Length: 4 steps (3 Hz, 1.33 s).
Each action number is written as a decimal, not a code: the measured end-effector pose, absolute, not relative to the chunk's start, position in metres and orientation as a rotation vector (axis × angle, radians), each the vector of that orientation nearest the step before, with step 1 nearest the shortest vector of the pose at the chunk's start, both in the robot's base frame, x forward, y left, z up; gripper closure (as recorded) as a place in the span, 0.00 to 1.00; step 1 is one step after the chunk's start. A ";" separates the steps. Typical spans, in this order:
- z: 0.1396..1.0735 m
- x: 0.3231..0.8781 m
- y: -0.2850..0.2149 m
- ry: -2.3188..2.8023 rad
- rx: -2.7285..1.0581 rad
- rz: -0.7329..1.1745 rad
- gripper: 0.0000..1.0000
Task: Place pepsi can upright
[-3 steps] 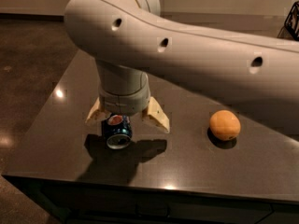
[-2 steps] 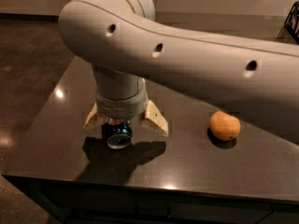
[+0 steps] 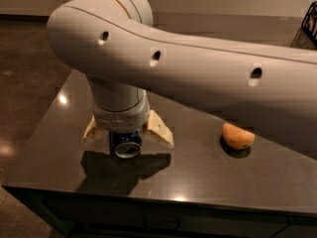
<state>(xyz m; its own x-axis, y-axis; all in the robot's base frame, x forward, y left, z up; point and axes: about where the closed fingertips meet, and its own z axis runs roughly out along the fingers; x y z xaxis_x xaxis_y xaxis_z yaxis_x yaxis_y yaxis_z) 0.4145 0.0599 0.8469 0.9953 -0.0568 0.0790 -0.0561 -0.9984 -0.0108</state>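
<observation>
Gripper [image 3: 127,139] low over the dark table [image 3: 208,177], jaws spread either side of one pepsi can [image 3: 126,147]. I read the can as probably lying flat, silver end toward camera. One orange [image 3: 237,136] sits well apart.

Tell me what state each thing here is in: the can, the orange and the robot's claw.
can: tipped over, silver end facing the camera, not upright, under the gripper.
gripper: pointing down, low over the table, straddling the can.
orange: whole, resting on the table, apart from the can.
</observation>
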 end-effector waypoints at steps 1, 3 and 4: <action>0.844 0.414 0.064 0.083 -3.139 -0.125 0.00; 0.838 0.421 0.068 0.103 -3.154 -0.135 0.16; 0.840 0.420 0.070 0.105 -3.151 -0.127 0.39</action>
